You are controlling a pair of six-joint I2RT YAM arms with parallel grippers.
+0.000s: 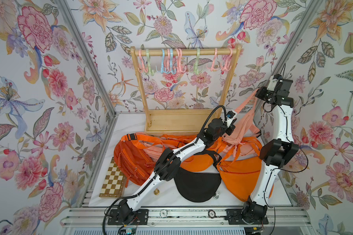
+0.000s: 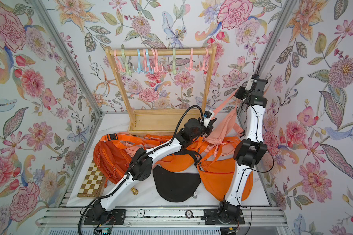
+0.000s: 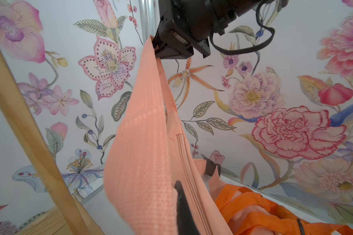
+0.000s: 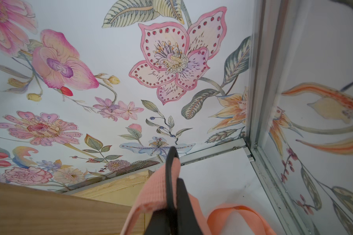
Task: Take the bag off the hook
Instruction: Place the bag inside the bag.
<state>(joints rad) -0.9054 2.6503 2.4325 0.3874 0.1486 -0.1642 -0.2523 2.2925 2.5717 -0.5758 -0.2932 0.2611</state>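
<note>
The peach bag (image 1: 246, 124) (image 2: 226, 125) hangs slack to the right of the wooden rack (image 1: 185, 52), off the pastel hooks (image 1: 214, 62) (image 2: 192, 61), which all hang bare. Its strap (image 3: 147, 142) runs taut between my two grippers. My left gripper (image 1: 233, 117) (image 2: 212, 118) (image 3: 174, 186) is shut on the strap's lower end, with one black finger (image 3: 181, 203) showing. My right gripper (image 1: 258, 92) (image 2: 239, 93) (image 4: 174, 173) is shut on the strap (image 4: 147, 193) higher up, near the right wall. The bag's bottom rests on the pile.
Orange bags (image 1: 130, 158) (image 1: 240, 175) and a black bag (image 1: 196, 185) lie heaped on the white table. A chessboard (image 1: 112, 181) sits at front left, with a gold piece (image 1: 156, 191) and a silver piece (image 1: 216, 195) near the front. The rack's tray (image 1: 177, 120) stands at the back.
</note>
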